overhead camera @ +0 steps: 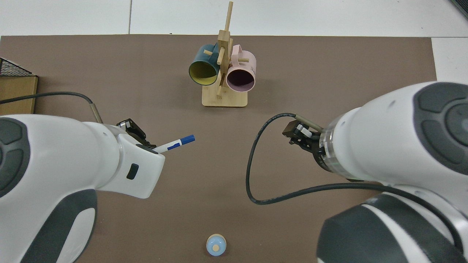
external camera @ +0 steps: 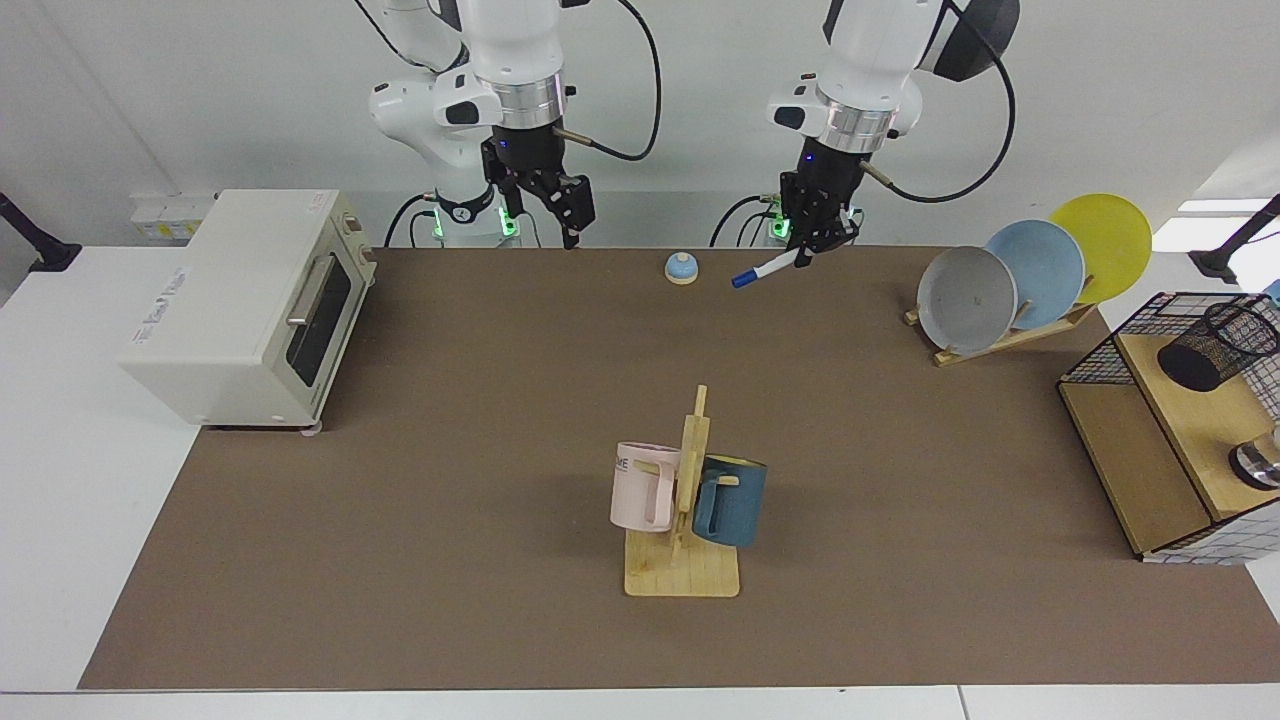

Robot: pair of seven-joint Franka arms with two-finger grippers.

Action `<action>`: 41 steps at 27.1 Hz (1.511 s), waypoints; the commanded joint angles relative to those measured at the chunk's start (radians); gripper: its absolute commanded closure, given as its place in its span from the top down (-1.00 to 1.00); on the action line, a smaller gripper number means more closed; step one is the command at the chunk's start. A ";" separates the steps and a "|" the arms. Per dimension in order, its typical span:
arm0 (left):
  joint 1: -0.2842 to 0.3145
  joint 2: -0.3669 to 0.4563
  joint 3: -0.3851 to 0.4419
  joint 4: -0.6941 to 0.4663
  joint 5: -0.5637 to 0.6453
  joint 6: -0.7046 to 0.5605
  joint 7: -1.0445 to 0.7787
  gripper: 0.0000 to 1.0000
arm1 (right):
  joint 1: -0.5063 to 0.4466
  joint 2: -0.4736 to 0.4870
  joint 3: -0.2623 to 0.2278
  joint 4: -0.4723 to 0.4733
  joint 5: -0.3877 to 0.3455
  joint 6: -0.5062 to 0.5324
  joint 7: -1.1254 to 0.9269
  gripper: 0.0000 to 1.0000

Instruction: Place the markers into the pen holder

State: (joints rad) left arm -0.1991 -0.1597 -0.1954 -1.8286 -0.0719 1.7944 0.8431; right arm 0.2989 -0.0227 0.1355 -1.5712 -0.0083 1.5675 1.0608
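**Marker held aloft in the left gripper, pen holder far off at the table's side**

We saw the marker [external camera: 768, 267] pinched between the closed fingers of the left gripper [external camera: 812, 245], clear of the brown mat [external camera: 450, 450]. It was gripped near its white end and slanted down and out from the jaws, its dark blue cap at the low, free tip. In the top view the marker [overhead camera: 174, 143] stuck out from under the left gripper's [overhead camera: 137, 137] wrist, cap pointing toward the middle of the mat [overhead camera: 329, 73].

Just beyond the cap, away from the jaws, a small blue bell [external camera: 681, 267] sat on the mat, near the marker but apart from it. The pen holder [external camera: 1215, 345], a black mesh cup, stood upright on the wooden shelf [external camera: 1195, 430] inside the wire grid basket [external camera: 1100, 350], well apart from the jaws on the side opposite the bell. Between the jaws and that basket stood a wooden rack with a grey plate [external camera: 966, 299], a blue plate [external camera: 1040, 265] and a yellow plate [external camera: 1105, 245].

The right gripper [external camera: 560, 215] hung above the far edge of the mat, well apart from the marker, holding nothing; we made out its fingers spread apart. Off its outer side stood a white toaster oven [external camera: 240, 310]. Toward the near edge, between both grippers' lines, a wooden mug tree [external camera: 690, 500] carried a pink mug [external camera: 643, 487] and a blue mug [external camera: 732, 500].
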 commanded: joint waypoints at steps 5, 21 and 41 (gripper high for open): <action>0.108 -0.007 -0.004 -0.014 0.154 -0.004 -0.012 -1.00 | -0.084 -0.048 0.012 -0.015 -0.010 -0.017 -0.442 1.00; 0.236 0.008 -0.003 0.022 0.405 -0.015 0.060 -1.00 | -0.202 -0.079 0.009 -0.127 0.033 0.017 -0.832 1.00; 0.328 0.023 0.007 0.115 0.862 -0.050 0.333 -1.00 | -0.277 -0.037 0.010 -0.138 0.033 0.034 -0.923 1.00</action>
State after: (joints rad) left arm 0.0981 -0.1534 -0.1811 -1.7482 0.6931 1.7588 1.0840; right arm 0.0430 -0.0760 0.1356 -1.7269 0.0007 1.5946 0.1736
